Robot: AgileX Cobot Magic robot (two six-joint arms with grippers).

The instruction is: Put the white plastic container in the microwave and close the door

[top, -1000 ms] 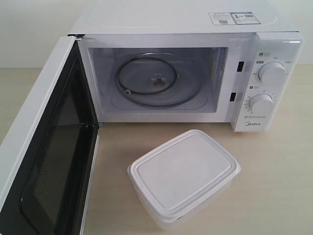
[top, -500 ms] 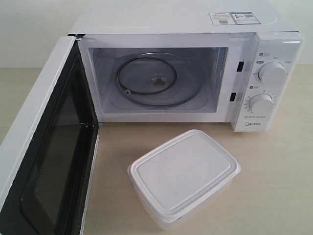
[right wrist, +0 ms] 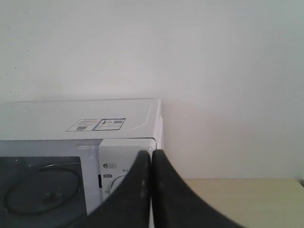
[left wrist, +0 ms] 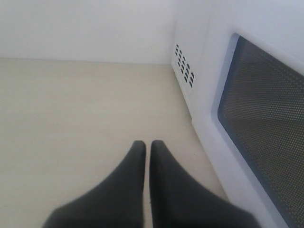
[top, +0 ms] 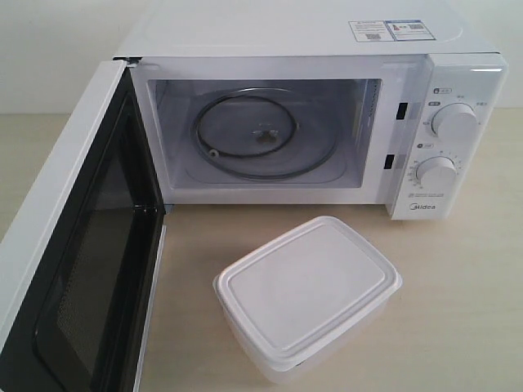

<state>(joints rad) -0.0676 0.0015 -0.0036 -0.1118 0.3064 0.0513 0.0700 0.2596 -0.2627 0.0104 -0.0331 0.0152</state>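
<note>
One door (top: pixel 98 261): lower edge cropped | microwave (top: pixel 286 37): rear cropped

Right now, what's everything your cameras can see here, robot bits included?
microwave: one, white, at table's back
door: one, white, black inner face, swung open at left
glass turntable: one, clear, inside microwave
dials: two, white, right panel
stickers: two, white and blue, microwave top
white plastic container: one, lidded, on table before microwave
table: one, pale wood
left claw: one, black, shut, outside door
right claw: one, black, shut, empty
</note>
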